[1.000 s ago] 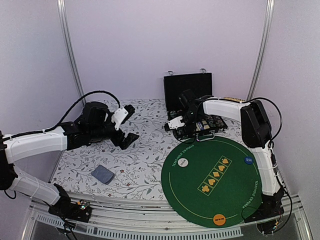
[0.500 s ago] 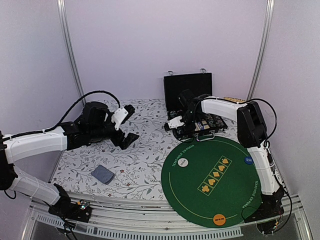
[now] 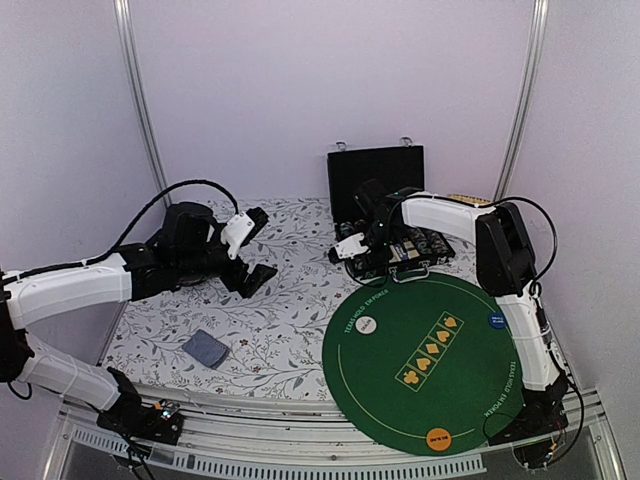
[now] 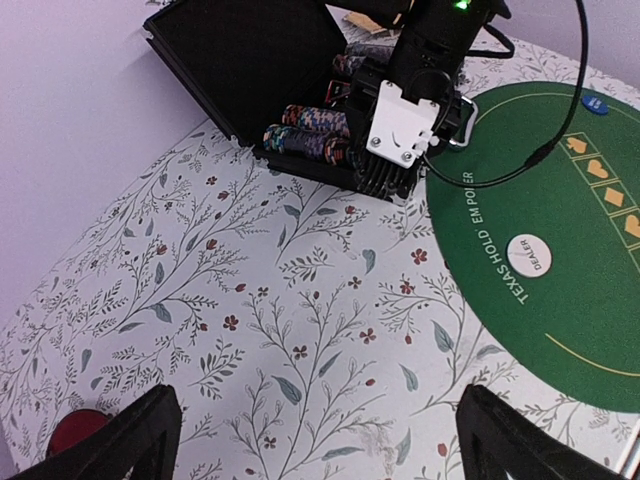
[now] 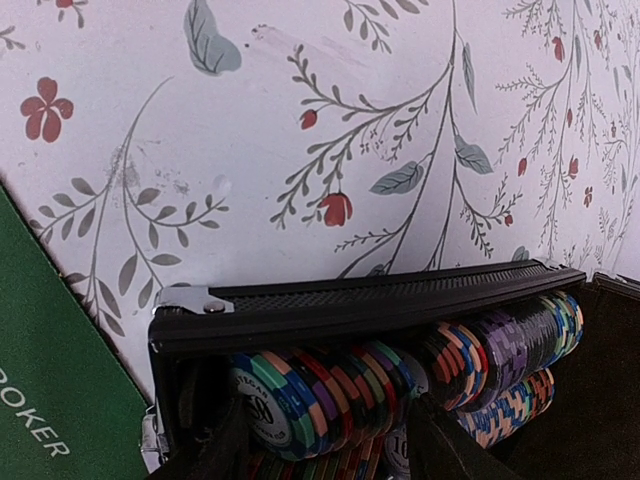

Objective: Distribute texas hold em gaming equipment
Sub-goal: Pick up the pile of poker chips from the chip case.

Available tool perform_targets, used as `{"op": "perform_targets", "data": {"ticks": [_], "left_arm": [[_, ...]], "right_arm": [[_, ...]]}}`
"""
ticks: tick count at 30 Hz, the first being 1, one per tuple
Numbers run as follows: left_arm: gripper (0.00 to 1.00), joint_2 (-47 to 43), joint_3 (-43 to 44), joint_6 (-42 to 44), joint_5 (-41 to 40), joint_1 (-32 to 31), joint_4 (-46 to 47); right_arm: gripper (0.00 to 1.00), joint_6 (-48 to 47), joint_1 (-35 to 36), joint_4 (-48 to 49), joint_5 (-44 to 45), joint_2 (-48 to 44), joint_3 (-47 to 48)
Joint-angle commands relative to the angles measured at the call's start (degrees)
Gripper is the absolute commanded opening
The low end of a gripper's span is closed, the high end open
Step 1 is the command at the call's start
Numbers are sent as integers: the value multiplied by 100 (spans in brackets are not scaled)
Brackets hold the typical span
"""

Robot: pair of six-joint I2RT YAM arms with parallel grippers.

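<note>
Rows of striped poker chips (image 5: 330, 395) lie in an open black case (image 3: 378, 175) at the back of the table. My right gripper (image 5: 320, 440) reaches down into the case, one finger against each end of a short stack of chips in the front row. On the round green mat (image 3: 430, 350) rest a white dealer disc (image 3: 366, 324), a blue disc (image 3: 497, 320) and an orange disc (image 3: 438, 436). A deck of blue-grey cards (image 3: 206, 347) lies near the front left. My left gripper (image 3: 258, 247) hovers wide open over the floral cloth, holding nothing.
The case's left side wall (image 5: 360, 300) stands just past the chips, with its raised lid behind. A red round object (image 4: 75, 430) sits at the left under my left arm. A tan woven piece (image 3: 465, 199) shows behind the right arm.
My right gripper's fingers have drawn closer together around the chips in the case. The left arm has barely shifted.
</note>
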Motion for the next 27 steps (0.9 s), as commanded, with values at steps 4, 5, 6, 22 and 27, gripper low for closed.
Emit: {"op": "perform_targets", "data": {"ticks": [4,5,6,22,27], "left_arm": [[98,-88,-11,-12,70,63,-52],[98,-86,-11,-7,73,64,-52],[98,-86,-11,-7,72,60,-52],[98,-93,-11,6,62,63,-48],[98,-112,-11,15,32,61,-52]], "right_arm": [[55,11,203,-1302,-146,79,-109],[55,37,202,-1420,-167,116,-55],[55,39,210,-1549,-181,135,-19],[64,-211,233,-637,-263,207,100],[63,-174,97,-915,-456,573,444]]}}
